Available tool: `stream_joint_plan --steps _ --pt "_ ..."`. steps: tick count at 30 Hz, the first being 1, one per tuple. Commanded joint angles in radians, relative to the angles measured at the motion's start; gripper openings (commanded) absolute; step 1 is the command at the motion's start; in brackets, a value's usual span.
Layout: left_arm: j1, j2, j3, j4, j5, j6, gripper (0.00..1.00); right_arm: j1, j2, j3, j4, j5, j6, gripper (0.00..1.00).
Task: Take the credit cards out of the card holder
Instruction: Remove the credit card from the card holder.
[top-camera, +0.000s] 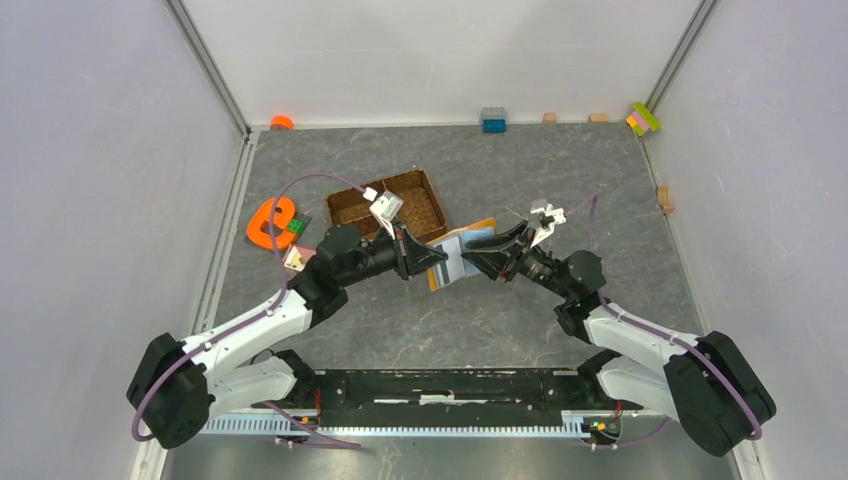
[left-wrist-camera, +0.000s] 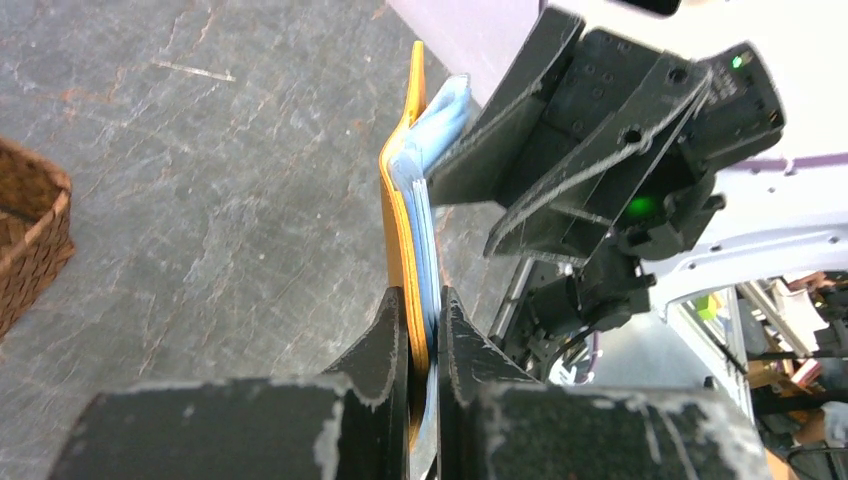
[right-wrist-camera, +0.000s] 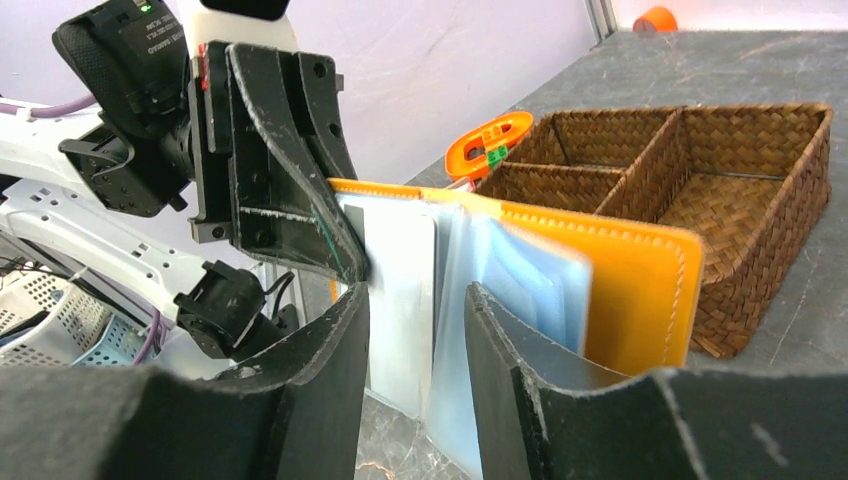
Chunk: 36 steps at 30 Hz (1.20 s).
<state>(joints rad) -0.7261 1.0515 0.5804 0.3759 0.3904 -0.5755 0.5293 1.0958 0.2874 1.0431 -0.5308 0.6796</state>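
The left gripper (left-wrist-camera: 422, 300) clamps the floppy orange-tan folding card holder (left-wrist-camera: 395, 230) above the grey table's (top-camera: 520, 180) middle, while the right gripper (right-wrist-camera: 415, 295), jaws parted, straddles a thin pale-white credit card (right-wrist-camera: 395, 240), probably stiff and slippery, best pinched by its exposed edge.

Card holder (right-wrist-camera: 640, 290): orange outer, leather-like, matt, stitched rim. Its lining (right-wrist-camera: 530, 275): pale blue sleeves, smooth, part see-through, faint sheen. Tray (right-wrist-camera: 760, 200): brown woven wicker, rough. Table (left-wrist-camera: 200, 180): dark grey stone look, mottled, matt. Fingers (left-wrist-camera: 375, 345) of left gripper (left-wrist-camera: 423, 320): black matt plastic, edges scuffed pale.
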Motion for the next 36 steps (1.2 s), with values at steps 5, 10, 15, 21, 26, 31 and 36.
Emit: stream_joint_plan --steps 5,10,15,21,26,31,36 --pt "-0.007 0.073 0.167 0.172 0.101 -0.080 0.02 0.003 -0.088 -0.062 -0.031 0.042 -0.062 0.44" --pt "-0.007 0.082 0.092 0.283 0.103 -0.022 0.02 0.003 -0.111 -0.080 -0.061 0.107 -0.088 0.44" --pt "-0.012 0.103 0.093 0.251 0.155 0.017 0.02 0.003 -0.069 -0.080 -0.013 0.076 -0.060 0.42" --pt "-0.019 0.156 0.098 0.380 0.320 -0.038 0.03 0.003 -0.073 -0.087 -0.034 0.088 -0.066 0.39" --pt "-0.022 0.185 0.090 0.499 0.409 -0.109 0.02 0.002 -0.090 -0.106 -0.015 0.077 -0.058 0.41" --pt "-0.027 0.179 0.084 0.510 0.418 -0.116 0.02 -0.011 -0.114 -0.137 0.051 0.007 -0.046 0.24" --pt "-0.027 0.194 0.085 0.504 0.426 -0.113 0.02 -0.015 -0.095 -0.184 0.254 -0.105 0.038 0.13"
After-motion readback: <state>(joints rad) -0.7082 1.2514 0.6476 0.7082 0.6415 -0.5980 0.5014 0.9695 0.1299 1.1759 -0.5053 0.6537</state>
